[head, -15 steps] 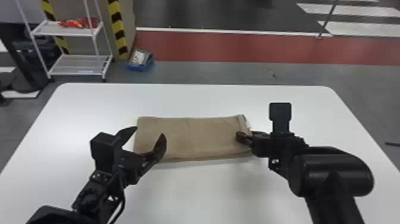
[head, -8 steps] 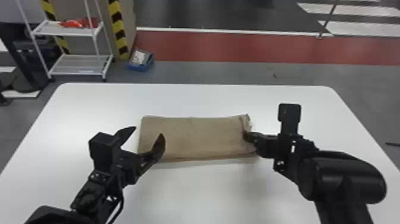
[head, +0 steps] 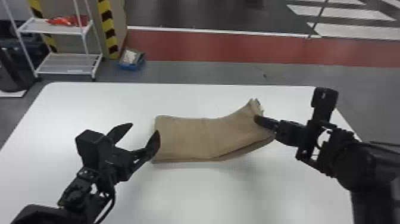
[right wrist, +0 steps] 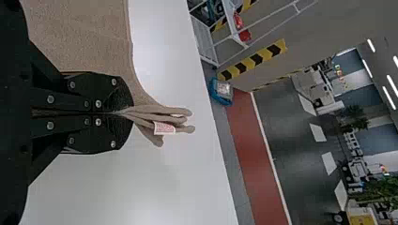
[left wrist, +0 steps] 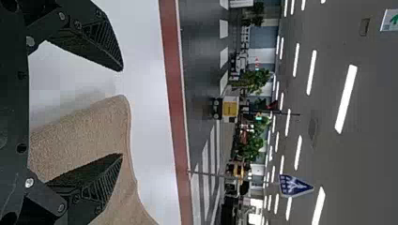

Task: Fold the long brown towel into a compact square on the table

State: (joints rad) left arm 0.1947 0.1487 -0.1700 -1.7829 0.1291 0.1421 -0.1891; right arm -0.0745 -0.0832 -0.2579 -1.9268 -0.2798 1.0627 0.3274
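Brown towel (head: 190,138), pinched edge partly hidden, inside right gripper (head: 258,119)

Brown towel (head: 184,138) on white table (head: 202,193), right end raised in right claw (head: 263,120); left claw (head: 144,129) spread near left end.

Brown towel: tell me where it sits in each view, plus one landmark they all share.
Head view: the towel is mid-table, its right end raised in the right gripper.
Left wrist view: the towel spreads behind one finger of the left gripper.
Right wrist view: the towel runs into the right gripper's pinch.
Shared landmark: the red floor strip beyond the table.
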